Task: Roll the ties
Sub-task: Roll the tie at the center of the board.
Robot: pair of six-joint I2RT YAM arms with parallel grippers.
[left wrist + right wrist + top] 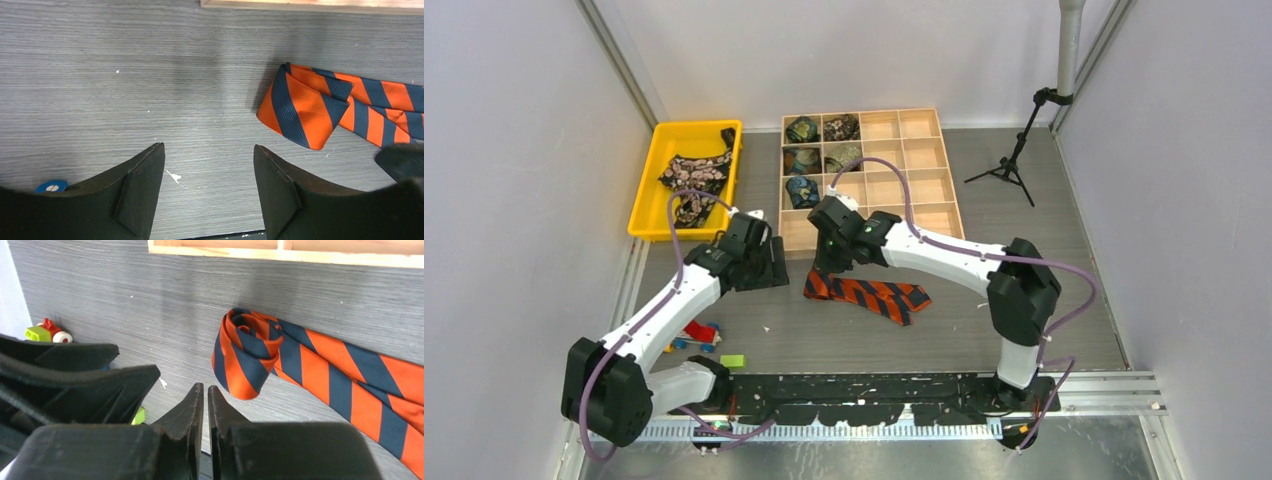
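Observation:
The orange-and-dark-blue striped tie (pixel 869 293) lies on the grey table in front of the wooden box. Its left end is loosely curled into the start of a roll (pixel 247 352). My right gripper (pixel 205 388) is shut and empty, just above that curled end and not touching it. My left gripper (pixel 209 150) is open and empty over bare table, left of the tie's folded end (pixel 300 107). In the top view both grippers, left (pixel 769 262) and right (pixel 824 262), hover by the tie's left end. Black flowered ties (pixel 692 178) lie in the yellow bin.
A wooden compartment box (pixel 924 165) at the back holds several rolled ties (pixel 802 160) in its left cells. The yellow bin (pixel 656 200) stands at the back left. Toy blocks (pixel 694 335) and a green block (pixel 733 361) lie near the left arm. A tripod (pixel 1009 160) stands at the back right.

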